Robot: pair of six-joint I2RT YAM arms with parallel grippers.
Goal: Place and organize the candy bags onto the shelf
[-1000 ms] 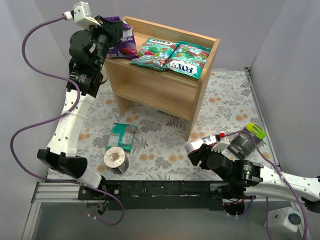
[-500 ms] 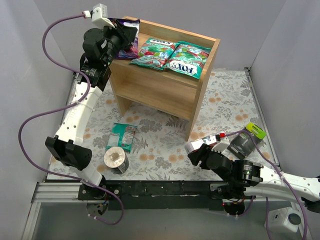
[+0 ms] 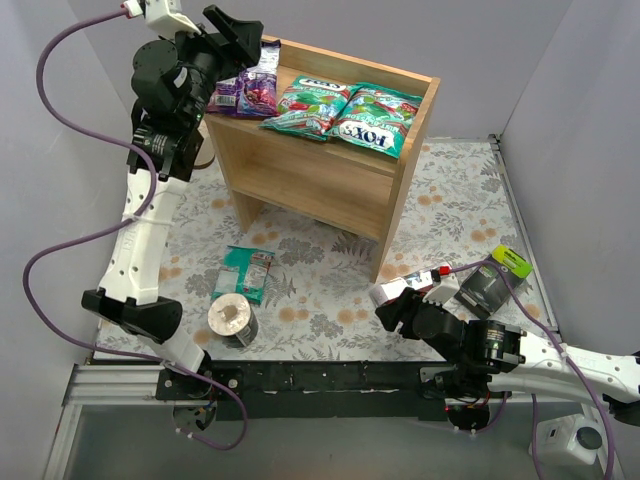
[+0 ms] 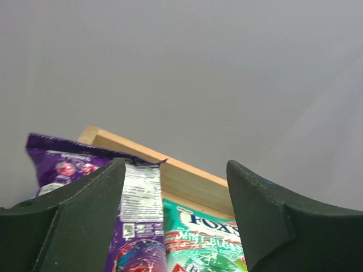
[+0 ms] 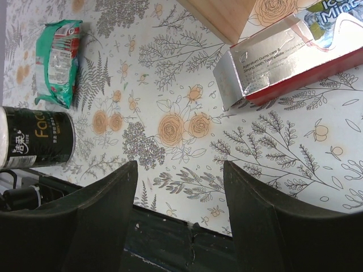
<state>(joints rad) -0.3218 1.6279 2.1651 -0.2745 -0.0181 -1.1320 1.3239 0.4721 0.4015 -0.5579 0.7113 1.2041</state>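
The light wooden shelf [image 3: 300,170] stands at the back of the table. On its top tier lie a purple candy bag [image 3: 252,90] at the left end and two green FOX'S bags [image 3: 312,104] [image 3: 378,120] beside it. A further green bag [image 3: 247,272] lies on the table in front of the shelf. My left gripper [image 3: 243,38] hangs open just above the purple bag, holding nothing. In the left wrist view the purple bag [image 4: 139,238] and a green bag [image 4: 204,241] show between the spread fingers. My right gripper [image 3: 398,308] is open and low near the table's front edge.
A black canister [image 3: 232,320] stands near the front left, next to the green bag [image 5: 57,59] on the table. A red-and-white box [image 5: 289,56] lies by the shelf's right leg. A dark object with a green cap [image 3: 495,280] sits at the right.
My left gripper has opened and let go of the purple bag, which now lies on the shelf's top left end. The left arm has pulled back slightly. The right arm has not moved.
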